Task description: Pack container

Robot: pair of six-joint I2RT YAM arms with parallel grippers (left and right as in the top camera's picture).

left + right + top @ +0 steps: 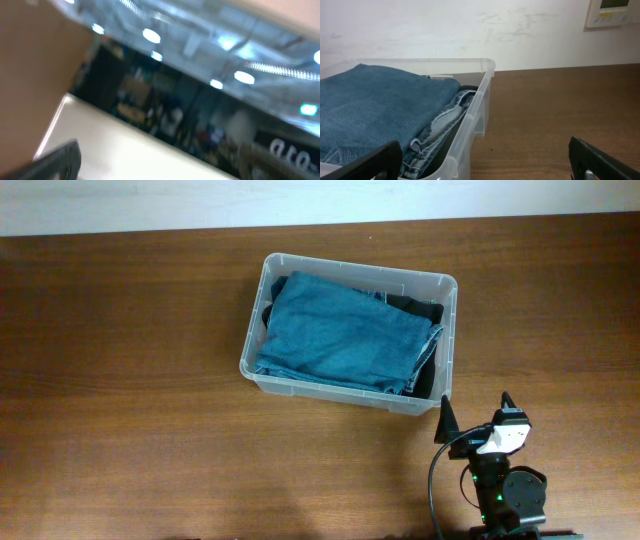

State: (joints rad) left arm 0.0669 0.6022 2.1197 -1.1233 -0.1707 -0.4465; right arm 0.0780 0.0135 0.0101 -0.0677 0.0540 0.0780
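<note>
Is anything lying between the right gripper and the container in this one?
Nothing visible stands in the way. Only bare table lies between the right gripper, its jaws open, and the near corner of the container. Folded denim lies inside the container.

The surface (130,360) is a warm reddish brown, with fine darker wood grain running left to right. The container (330,392), upper middle of the overhead frame, is clear, faintly milky plastic. The folded denim (345,330) in it is a mid teal-blue (paler, washed-out blue along the seams and hem at its right side), and a black cloth (415,305) shows under it. The right tool (476,405), lower right, is black, with a white block (503,438) behind it and a small green light (497,498) below. The wall (300,200) along the top edge is off-white.
</note>
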